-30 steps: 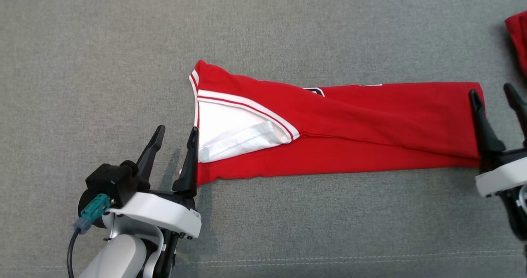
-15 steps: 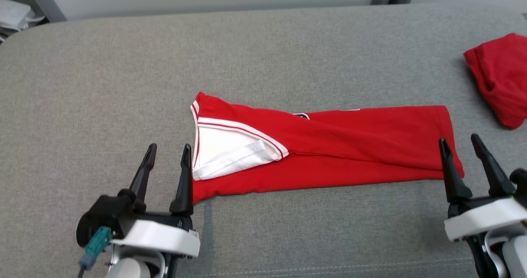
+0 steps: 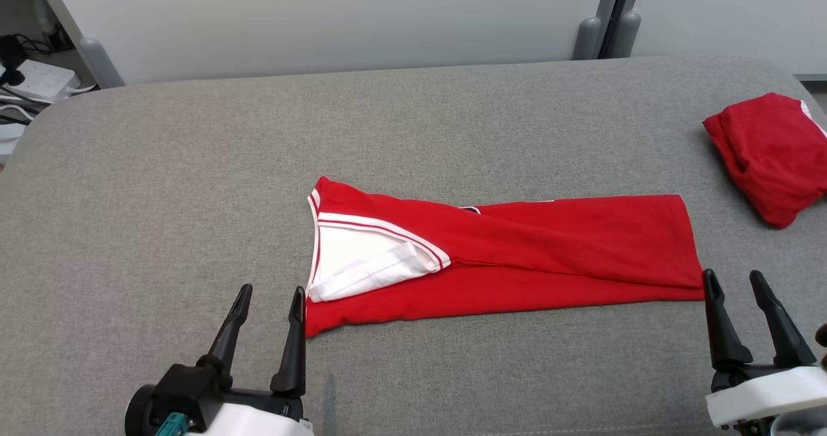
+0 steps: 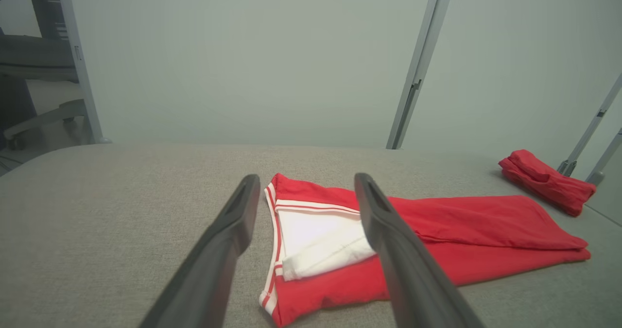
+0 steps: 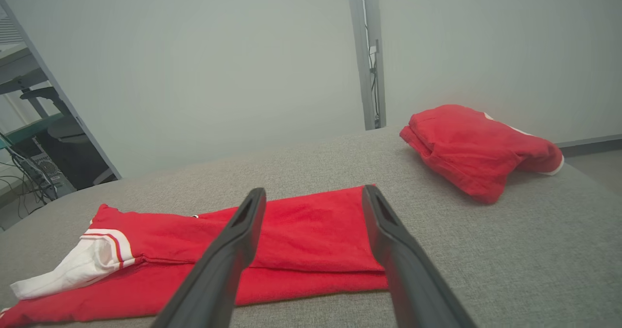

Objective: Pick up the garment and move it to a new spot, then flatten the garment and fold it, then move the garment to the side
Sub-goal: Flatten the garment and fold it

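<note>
The garment [image 3: 517, 255] is a red shirt with white trim, folded into a long strip across the middle of the grey cushion; its white collar end [image 3: 362, 261] lies to the left. My left gripper [image 3: 270, 292] stands open just in front of that left end, touching nothing. Off the strip's near right corner my right gripper [image 3: 733, 276] is open too, with nothing between its fingers. In the left wrist view the garment [image 4: 437, 240] lies beyond the spread fingers [image 4: 228, 240]. The right wrist view has the garment [image 5: 301, 231] past its own open fingers [image 5: 388, 250].
A second red garment [image 3: 769, 155], bunched up, lies at the cushion's far right edge, also seen as a red bundle [image 5: 476, 148]. The grey cushion [image 3: 194, 184] has rounded far corners. Behind it are a pale wall and metal posts [image 3: 607, 16].
The head camera has tilted up, so the far edge, the wall and the second garment came into sight. Both grippers have drawn back from the strip's ends toward me, still open.
</note>
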